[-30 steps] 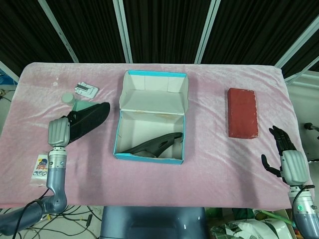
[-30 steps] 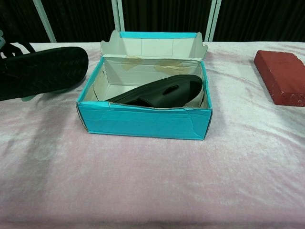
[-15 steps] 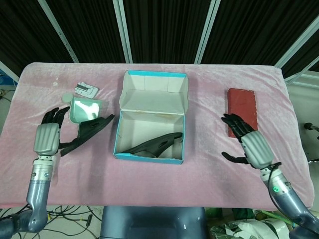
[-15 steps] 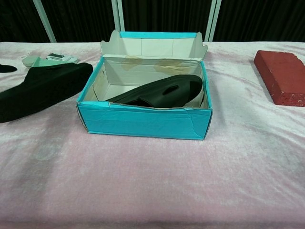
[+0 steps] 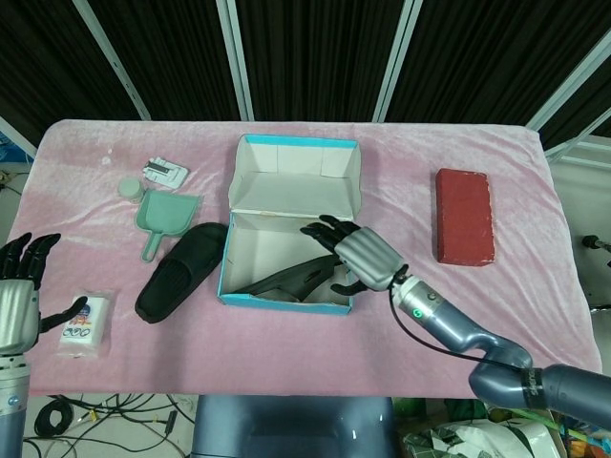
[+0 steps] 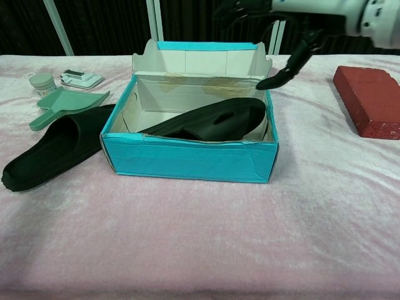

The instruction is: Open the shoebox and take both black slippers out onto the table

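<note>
The teal shoebox (image 5: 239,296) (image 6: 187,159) stands open at the table's middle, lid flap leaning back. One black slipper (image 5: 291,279) (image 6: 215,119) lies tilted inside it. The other black slipper (image 5: 179,272) (image 6: 53,147) lies flat on the pink cloth just left of the box. My right hand (image 5: 353,256) (image 6: 275,25) hovers over the box's right side above the slipper inside, fingers spread, holding nothing. My left hand (image 5: 19,296) is at the table's left edge, open and empty, well apart from the slipper on the cloth.
A green scoop (image 5: 162,215) (image 6: 65,103) lies behind the outer slipper, with a small round jar (image 5: 129,188) and a white packet (image 5: 164,172) beyond. A red brick (image 5: 465,216) (image 6: 369,100) sits at the right. A snack packet (image 5: 84,324) lies near my left hand.
My left hand let go of the first slipper, which now lies flat on the cloth, and drew back to the left edge. My right hand came in from the right to above the box.
</note>
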{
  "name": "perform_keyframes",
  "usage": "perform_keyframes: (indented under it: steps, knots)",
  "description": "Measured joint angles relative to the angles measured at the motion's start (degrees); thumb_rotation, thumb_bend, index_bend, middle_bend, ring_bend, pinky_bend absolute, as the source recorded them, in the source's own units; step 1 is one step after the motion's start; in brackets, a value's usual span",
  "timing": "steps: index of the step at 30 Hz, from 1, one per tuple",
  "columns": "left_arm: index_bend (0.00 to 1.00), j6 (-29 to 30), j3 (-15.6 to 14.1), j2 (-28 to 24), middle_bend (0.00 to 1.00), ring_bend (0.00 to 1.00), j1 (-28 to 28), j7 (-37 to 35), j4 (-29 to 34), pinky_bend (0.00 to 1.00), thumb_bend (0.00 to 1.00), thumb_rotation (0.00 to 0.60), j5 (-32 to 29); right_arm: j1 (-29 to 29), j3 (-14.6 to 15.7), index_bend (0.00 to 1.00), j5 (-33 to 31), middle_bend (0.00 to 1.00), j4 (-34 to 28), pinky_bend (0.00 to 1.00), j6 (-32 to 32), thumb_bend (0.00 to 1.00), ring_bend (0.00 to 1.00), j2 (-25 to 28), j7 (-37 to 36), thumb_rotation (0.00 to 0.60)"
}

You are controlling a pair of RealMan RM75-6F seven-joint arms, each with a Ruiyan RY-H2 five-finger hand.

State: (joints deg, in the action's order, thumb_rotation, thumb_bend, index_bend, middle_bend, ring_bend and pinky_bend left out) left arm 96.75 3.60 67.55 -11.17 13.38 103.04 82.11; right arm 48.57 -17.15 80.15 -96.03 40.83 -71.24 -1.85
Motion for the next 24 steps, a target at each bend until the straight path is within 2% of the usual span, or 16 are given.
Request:
perform_keyframes:
  steps: [9, 18, 24]
  knots:
    - [0.15, -0.8, -0.3, -0.4, 0.18, 0.06, 1.9, -3.0, -0.9, 0.12, 0.00, 0.600, 0.2, 7.6, 0.6, 0.16, -9.7, 0.16, 6.7, 0.21, -5.8, 0.16, 0.02, -8.2, 9.2, 0.600]
    - [0.14, -2.6, 0.6, 0.7, 0.17, 0.06, 2.8, -5.2, -2.8, 0.13, 0.00, 0.600, -1.2, 10.0, 4.0, 0.17, -15.3, 0.17, 10.3, 0.21, -6.2, 0.16, 0.02, -11.1, 14.7, 0.600]
    - [0.13, -3.5, 1.0, 1.3, 0.17, 0.06, 3.3, -6.0, -3.7, 0.13, 0.00, 0.600, -1.7, 11.1, 6.3, 0.18, -16.6, 0.17, 12.2, 0.21, -7.2, 0.16, 0.02, -12.5, 16.2, 0.600]
